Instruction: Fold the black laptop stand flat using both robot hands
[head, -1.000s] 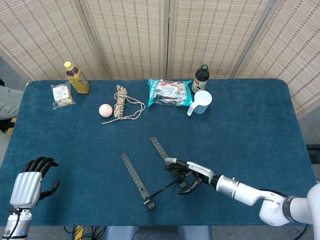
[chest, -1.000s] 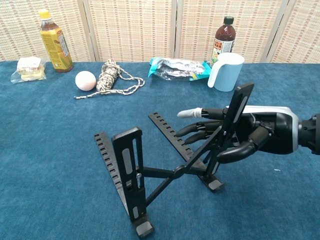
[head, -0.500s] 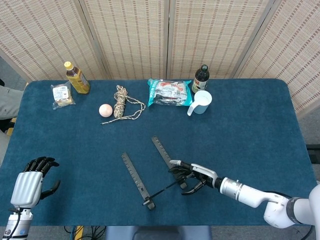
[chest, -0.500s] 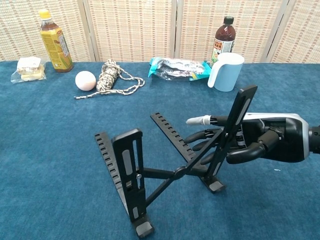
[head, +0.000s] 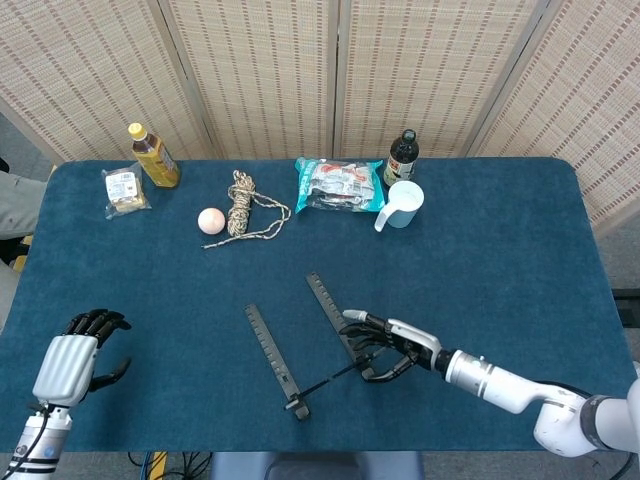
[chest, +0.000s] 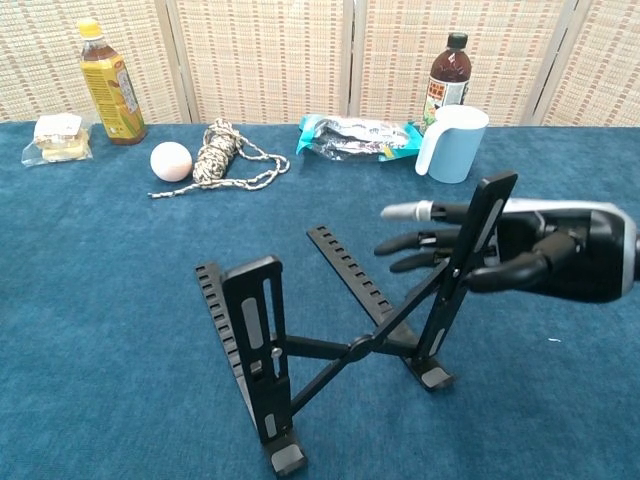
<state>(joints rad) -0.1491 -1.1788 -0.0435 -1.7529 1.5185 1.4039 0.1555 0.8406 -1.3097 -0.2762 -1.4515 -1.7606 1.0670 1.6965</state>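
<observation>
Looking at table (head: 520, 250): we see blue cloth.
Backdrop: woven screens (head: 260, 70).
Right hand (chest: 500, 250): fingers spread near the stand (chest: 300, 350) upright.
Left hand (head: 75, 355): loosely spread, empty.

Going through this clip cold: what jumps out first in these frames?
The black laptop stand stands unfolded on the blue table, near the front edge. The right hand reaches in from the right, fingers spread around the stand's right upright; whether it grips is unclear. The left hand hovers at the table's front left corner, far from the stand.
</observation>
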